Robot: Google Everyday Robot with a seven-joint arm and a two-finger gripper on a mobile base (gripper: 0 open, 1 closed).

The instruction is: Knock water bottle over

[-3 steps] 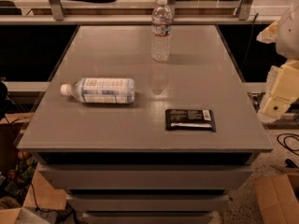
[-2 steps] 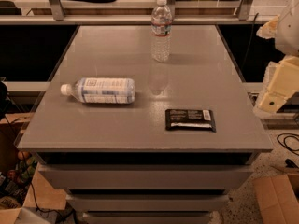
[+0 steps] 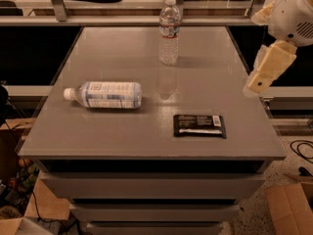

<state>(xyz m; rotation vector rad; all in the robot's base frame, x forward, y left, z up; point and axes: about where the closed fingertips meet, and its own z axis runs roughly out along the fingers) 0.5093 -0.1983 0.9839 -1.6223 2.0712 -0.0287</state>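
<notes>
The water bottle (image 3: 169, 31) is slim, clear and ribbed, with a white cap and a narrow label band with red on it. It stands upright near the far edge of the grey table (image 3: 122, 126), at its middle. My gripper (image 3: 259, 80) is cream-coloured and hangs at the right edge of the view, over the table's right edge. It is well to the right of the bottle and nearer the camera, not touching it.
A fatter bottle (image 3: 105, 94) with a large white-and-blue label lies on its side at the table's left, cap to the left. A dark snack bar (image 3: 199, 126) lies flat at the front right. Shelving and desks stand behind; cardboard boxes (image 3: 291, 207) are on the floor.
My gripper has moved to the left, from beside the table's right edge to over it. The bottles and the snack bar have not moved.
</notes>
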